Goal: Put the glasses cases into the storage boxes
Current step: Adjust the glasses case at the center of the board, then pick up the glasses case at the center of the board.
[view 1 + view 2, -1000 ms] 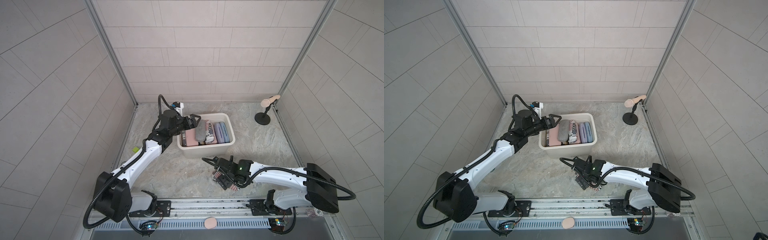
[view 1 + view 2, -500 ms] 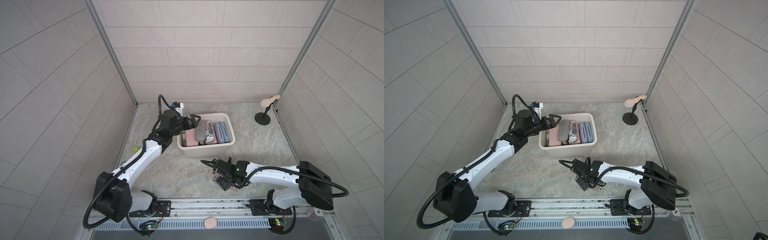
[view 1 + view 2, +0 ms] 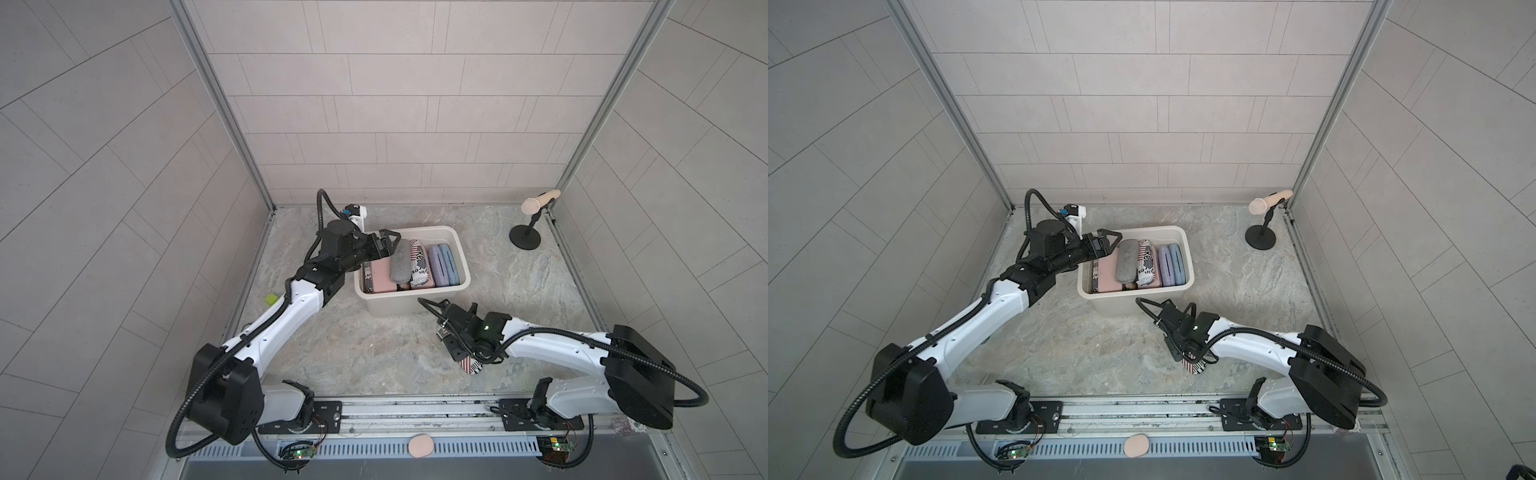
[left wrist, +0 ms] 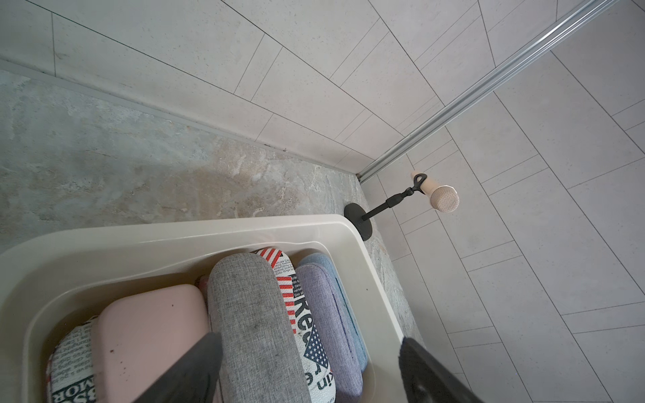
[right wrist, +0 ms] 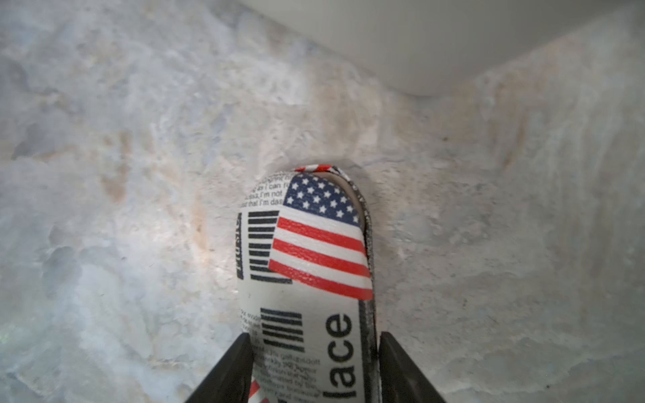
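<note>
Clamps flag case [image 5: 307, 251] across its width in right gripper [image 5: 314, 336], on floor [image 5: 139, 174] at 5 o'clock of bin [image 3: 415, 294], long axis running 11 to 5. Holds left gripper [image 4: 309, 340] spread over bin, well apart from that case. Closes right jaws from a wider gap a second ago.
</note>
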Controlling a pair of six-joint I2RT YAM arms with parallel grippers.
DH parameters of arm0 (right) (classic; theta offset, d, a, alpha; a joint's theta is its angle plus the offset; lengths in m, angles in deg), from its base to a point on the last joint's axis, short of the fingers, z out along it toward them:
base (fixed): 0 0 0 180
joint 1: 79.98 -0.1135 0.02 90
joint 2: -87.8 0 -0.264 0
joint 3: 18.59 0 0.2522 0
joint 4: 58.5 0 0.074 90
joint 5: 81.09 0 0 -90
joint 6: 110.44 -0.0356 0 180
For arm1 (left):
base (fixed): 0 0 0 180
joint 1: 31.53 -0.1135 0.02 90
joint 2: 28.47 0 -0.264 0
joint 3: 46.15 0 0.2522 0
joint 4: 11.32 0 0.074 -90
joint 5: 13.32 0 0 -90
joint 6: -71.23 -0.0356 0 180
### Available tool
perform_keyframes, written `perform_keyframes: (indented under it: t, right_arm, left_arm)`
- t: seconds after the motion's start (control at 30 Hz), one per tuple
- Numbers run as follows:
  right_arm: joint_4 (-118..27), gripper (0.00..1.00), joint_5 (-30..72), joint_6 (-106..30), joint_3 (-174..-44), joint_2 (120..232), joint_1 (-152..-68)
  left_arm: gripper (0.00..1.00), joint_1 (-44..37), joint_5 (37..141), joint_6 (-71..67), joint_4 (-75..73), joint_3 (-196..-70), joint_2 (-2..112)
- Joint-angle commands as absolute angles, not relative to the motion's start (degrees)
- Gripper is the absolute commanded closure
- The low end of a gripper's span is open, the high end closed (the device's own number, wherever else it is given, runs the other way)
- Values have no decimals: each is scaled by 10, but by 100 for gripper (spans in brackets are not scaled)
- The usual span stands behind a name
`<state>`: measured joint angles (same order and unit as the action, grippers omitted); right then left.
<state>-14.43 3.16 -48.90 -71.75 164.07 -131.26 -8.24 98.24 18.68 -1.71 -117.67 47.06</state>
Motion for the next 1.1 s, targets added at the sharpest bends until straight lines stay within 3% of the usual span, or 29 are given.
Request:
perform_keyframes:
  t: [0.0, 0.2, 0.4, 0.8, 1.07]
  right_arm:
    - [-126, 34, 10, -496, -711, 1623, -1307]
    - [-104, 16, 27, -504, -710, 1608, -1307]
    - [-103, 13, 28, -520, -696, 1616, -1308]
    - [-134, 34, 29, -521, -694, 1670, -1321]
    - [-115, 47, 15, -518, -704, 1624, -1322]
  left_arm:
    - [13, -81, 979, 179, -18, -1190, 461]
    - [13, -81, 975, 176, -15, -1190, 457]
    - [13, -81, 971, 174, -13, -1190, 454]
    - [13, -81, 963, 167, -9, -1189, 447]
    - [13, -81, 956, 163, -4, -1190, 444]
